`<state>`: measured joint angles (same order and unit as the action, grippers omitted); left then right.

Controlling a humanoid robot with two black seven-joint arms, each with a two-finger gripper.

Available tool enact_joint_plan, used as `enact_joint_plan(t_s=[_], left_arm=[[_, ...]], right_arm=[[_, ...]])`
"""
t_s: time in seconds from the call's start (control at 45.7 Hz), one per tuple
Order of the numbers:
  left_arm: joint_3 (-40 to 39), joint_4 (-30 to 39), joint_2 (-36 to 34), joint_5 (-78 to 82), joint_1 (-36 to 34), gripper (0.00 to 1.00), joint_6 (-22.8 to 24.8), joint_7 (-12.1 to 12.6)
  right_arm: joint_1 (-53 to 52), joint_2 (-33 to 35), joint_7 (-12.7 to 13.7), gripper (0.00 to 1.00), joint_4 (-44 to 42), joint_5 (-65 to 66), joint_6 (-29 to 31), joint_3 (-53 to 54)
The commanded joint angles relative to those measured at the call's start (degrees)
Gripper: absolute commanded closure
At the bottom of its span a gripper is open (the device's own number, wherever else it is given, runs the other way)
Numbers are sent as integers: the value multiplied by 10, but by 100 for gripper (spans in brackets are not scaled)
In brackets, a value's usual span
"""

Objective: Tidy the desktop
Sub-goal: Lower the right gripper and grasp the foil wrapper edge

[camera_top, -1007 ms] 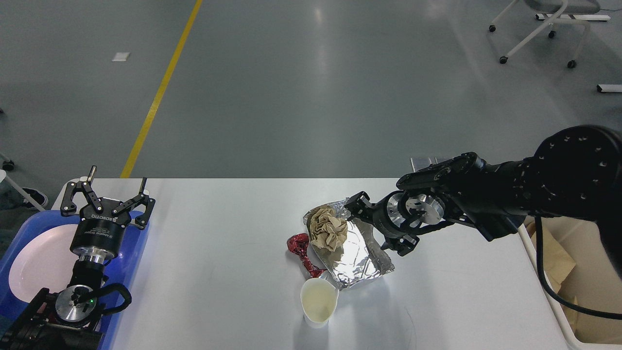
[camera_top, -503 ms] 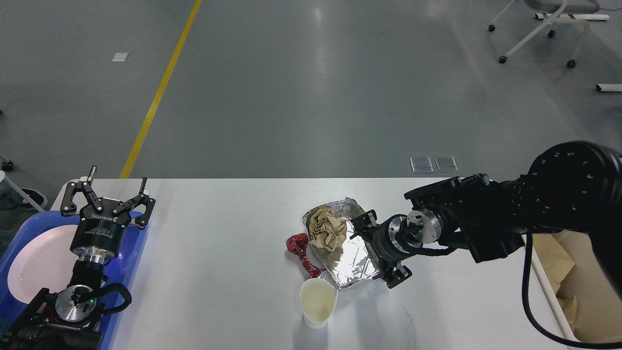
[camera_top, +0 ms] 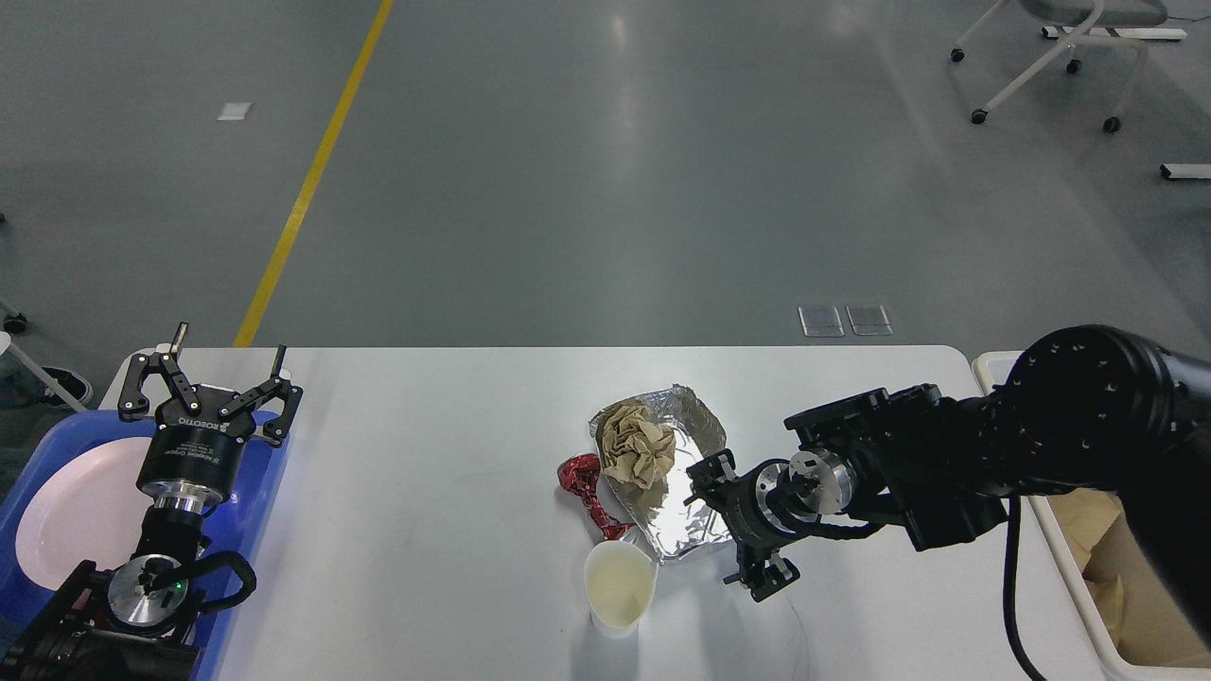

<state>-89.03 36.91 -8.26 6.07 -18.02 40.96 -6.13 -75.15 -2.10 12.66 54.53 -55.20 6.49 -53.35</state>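
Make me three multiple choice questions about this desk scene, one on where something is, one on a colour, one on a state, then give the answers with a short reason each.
1. Where does the brown paper ball lie?
A. on the foil tray
B. in the cup
C. on the white plate

2. What colour is the crumpled wrapper left of the foil?
A. green
B. red
C. yellow

3. How is the left pincer?
A. shut on the cup
B. shut on nothing
C. open

Answers:
1 A, the ball rests on the foil's far end.
2 B, it shines red on the desktop.
3 C, its fingers stand spread above the blue tray, holding nothing.
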Motion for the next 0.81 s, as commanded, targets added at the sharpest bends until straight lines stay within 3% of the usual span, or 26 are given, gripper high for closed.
enact_joint_plan(t_s=[0.0, 0.175, 0.788], left_arm=[[0, 0, 0, 0, 0, 4, 0, 1], [0, 0, 0, 0, 0, 4, 0, 0], [0, 0, 0, 0, 0, 4, 0, 0]], right_arm=[[5, 2, 0, 58, -6, -1, -2, 2], [6, 3, -1, 100, -6, 1, -3, 0], [7, -2, 0, 100, -13, 4, -30, 1]])
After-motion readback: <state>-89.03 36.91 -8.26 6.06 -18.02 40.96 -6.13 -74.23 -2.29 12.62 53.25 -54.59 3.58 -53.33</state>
